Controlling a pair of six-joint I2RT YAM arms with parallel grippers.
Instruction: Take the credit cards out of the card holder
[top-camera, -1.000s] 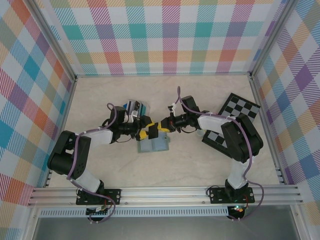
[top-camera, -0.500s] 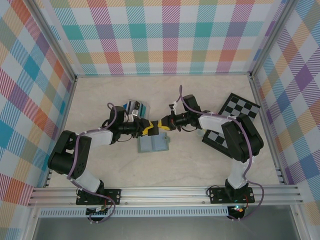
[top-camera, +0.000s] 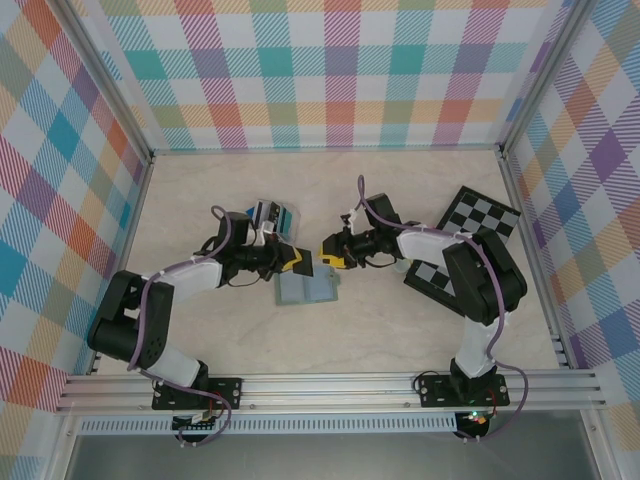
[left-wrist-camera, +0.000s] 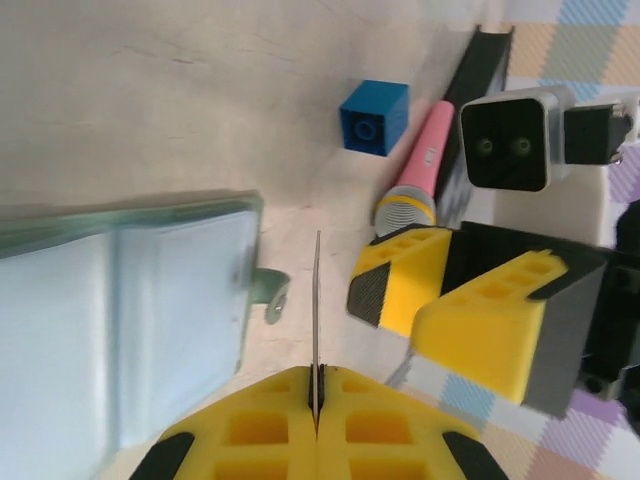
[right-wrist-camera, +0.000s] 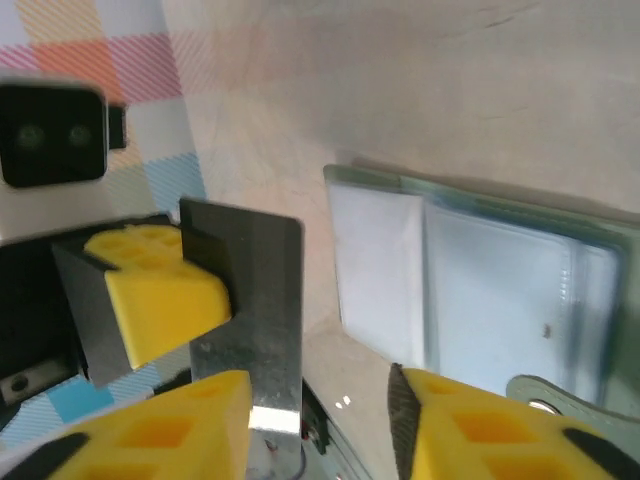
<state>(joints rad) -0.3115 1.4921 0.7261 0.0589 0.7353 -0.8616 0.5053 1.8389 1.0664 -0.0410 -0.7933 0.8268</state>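
Card holder (top-camera: 307, 289) lay open and flat on the table (top-camera: 400, 330), nearest the arm bases. Just beyond it, the left gripper (top-camera: 298, 263) pinched a card (left-wrist-camera: 316, 290). The right gripper (top-camera: 330, 254) faced it, jaws apart, empty. Left wrist view gave the card edge-on, a thin line; right wrist view gave its dark flat face. Farther off: blue block (left-wrist-camera: 374, 116), pink microphone (left-wrist-camera: 410, 185).

The top view looks down from above the near edge. The close wrist views face each other across the card holder (left-wrist-camera: 130, 320).
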